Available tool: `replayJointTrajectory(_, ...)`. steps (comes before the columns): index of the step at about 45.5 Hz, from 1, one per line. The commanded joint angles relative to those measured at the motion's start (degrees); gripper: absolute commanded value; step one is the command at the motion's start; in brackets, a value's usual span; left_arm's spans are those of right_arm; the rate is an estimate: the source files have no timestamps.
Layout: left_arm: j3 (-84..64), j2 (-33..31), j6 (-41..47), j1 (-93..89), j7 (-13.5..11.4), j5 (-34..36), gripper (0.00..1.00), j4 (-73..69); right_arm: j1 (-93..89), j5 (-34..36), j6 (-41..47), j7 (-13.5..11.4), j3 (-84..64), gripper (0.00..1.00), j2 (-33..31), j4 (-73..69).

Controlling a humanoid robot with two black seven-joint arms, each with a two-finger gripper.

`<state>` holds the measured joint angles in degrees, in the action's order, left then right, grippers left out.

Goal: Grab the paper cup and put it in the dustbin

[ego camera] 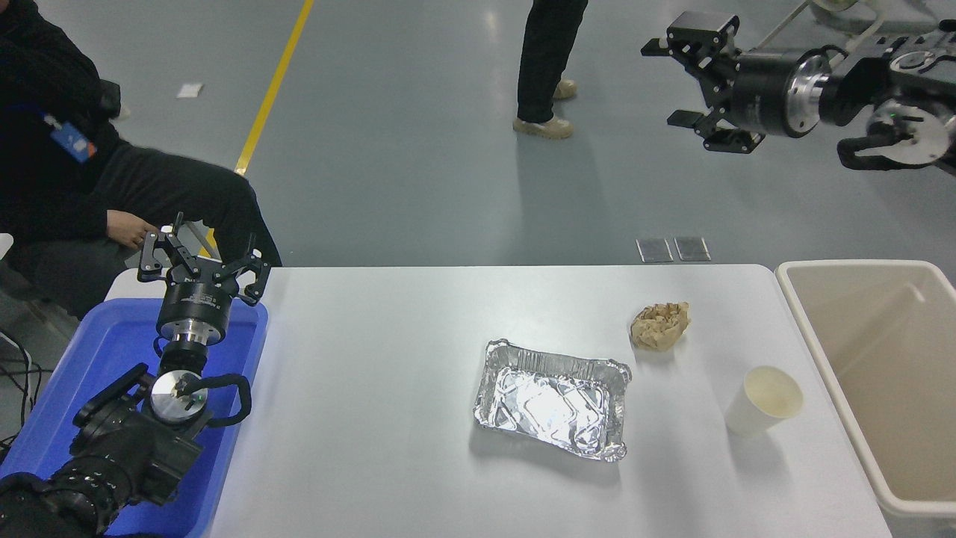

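Observation:
The paper cup (762,400), small and white with a cream inside, stands upright on the white table near its right edge. Just right of the table sits the dustbin (814,329), a large beige bin with a thick rounded rim and nothing seen inside. My right gripper (676,78) is open and holds nothing, raised high at the top right, far above and beyond the cup and pointing left. My left gripper (202,254) is open, parked at the lower left over the blue tray.
A silver foil tray (551,400) lies mid-table, left of the cup. A crumpled brown paper ball (659,325) sits behind the cup. A blue plastic tray (112,351) is at the left edge. One person sits at the far left; another stands beyond the table.

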<state>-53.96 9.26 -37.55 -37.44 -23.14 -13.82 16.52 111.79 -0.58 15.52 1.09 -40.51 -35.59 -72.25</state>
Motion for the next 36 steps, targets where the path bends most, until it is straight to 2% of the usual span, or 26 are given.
replayJointTrajectory(1,0.09,-0.03,0.02,0.0,0.03,-0.07,0.99,0.0,12.31,-7.93,0.12,0.14,-15.03,1.0,4.12,-11.59)
replayJointTrajectory(8,0.09,0.14,0.02,0.0,-0.06,-0.07,0.99,0.0,16.88,-12.42,2.67,0.14,-19.6,1.0,8.6,-14.41)
replayJointTrajectory(22,0.09,-0.03,0.02,0.0,-0.06,0.02,0.99,0.0,21.72,-12.07,11.19,0.14,-20.3,1.0,16.34,-15.46)
replayJointTrajectory(36,0.09,-0.03,0.02,0.0,-0.06,-0.07,0.99,0.0,22.69,-11.72,18.31,0.23,-23.82,1.0,18.1,-23.46)
